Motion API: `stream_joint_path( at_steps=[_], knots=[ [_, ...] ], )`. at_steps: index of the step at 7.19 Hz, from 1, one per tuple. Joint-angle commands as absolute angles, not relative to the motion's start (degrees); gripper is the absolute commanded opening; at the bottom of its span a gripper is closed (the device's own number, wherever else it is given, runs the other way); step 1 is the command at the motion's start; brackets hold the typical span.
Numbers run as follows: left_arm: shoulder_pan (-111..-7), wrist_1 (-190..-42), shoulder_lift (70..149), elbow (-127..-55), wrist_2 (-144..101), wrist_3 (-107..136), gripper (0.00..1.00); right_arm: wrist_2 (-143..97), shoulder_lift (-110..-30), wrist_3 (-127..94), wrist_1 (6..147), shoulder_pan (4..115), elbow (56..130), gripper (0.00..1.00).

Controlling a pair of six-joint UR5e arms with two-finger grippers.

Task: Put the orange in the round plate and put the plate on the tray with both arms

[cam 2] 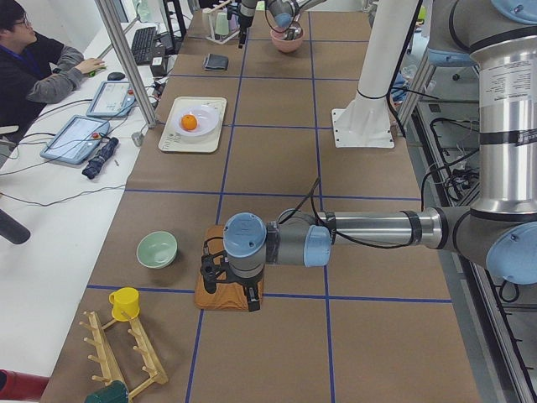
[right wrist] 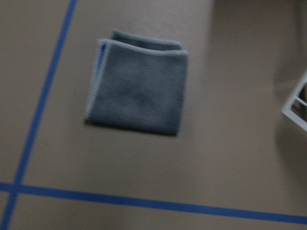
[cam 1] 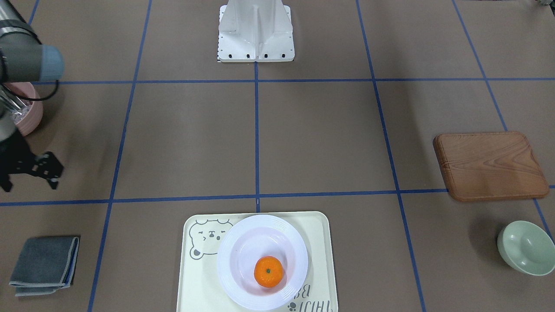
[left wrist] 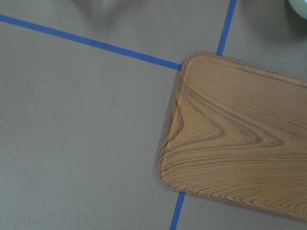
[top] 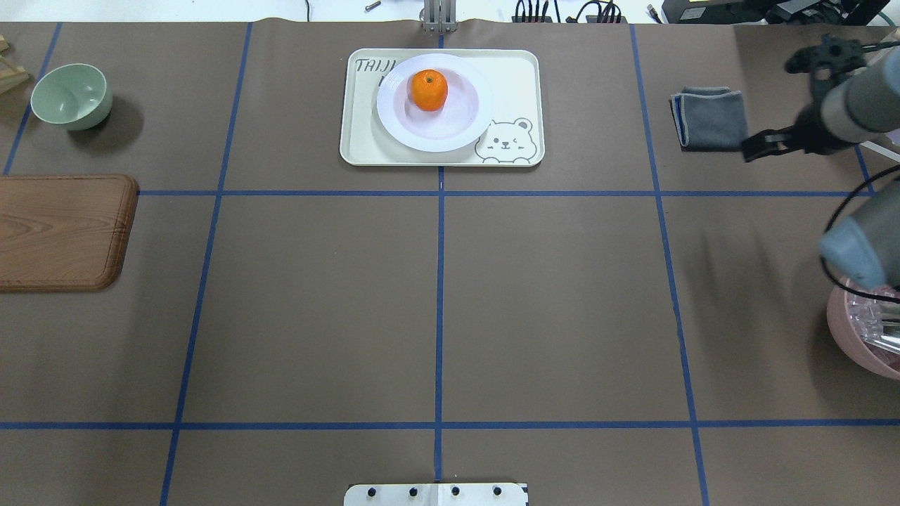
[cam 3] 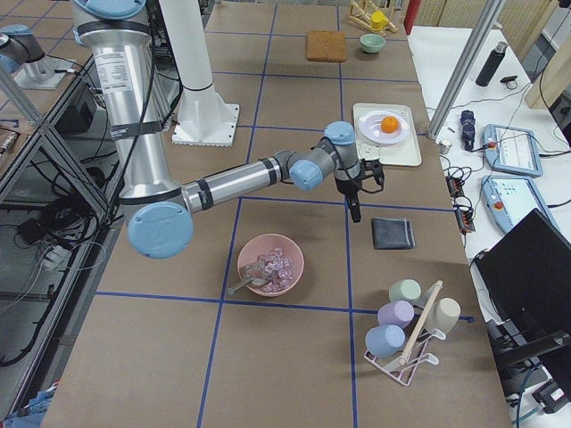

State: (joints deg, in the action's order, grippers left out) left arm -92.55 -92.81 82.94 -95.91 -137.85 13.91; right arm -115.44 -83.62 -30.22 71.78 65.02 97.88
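The orange [cam 1: 268, 271] lies inside the round plate [cam 1: 243, 242], a glossy white deep plate. The plate rests on the cream tray [cam 1: 190, 281] with the bear drawing, at the table edge far from the robot. In the overhead view the orange [top: 429, 89], plate [top: 434, 137] and tray [top: 524, 77] sit at top centre. My right gripper [top: 766, 109] hangs open and empty above the table beside a grey cloth, well away from the tray; it also shows at the left edge of the front-facing view [cam 1: 28, 182]. My left gripper [cam 2: 231, 285] hovers over the wooden board; it is open.
A brown wooden board [top: 63, 232] and a pale green bowl [top: 70, 95] lie on my left side. A folded grey cloth [top: 710, 116] and a pink bowl [top: 854, 330] holding clear pieces are on my right. A person [cam 2: 38, 59] sits at a desk beyond the tray.
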Motion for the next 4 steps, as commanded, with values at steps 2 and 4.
stream_joint_path(
  at_steps=[2, 4],
  knots=[
    [-92.5, -92.9, 82.8, -96.0, -137.9, 13.9, 0.98, -128.7, -97.2, -7.2, 72.1, 83.0, 97.6, 1.00],
    [-92.5, -93.1, 82.8, -95.9, -137.9, 13.8, 0.98, -133.0, -102.1, -1.9, 72.7, 87.8, 97.5, 1.00]
  ],
)
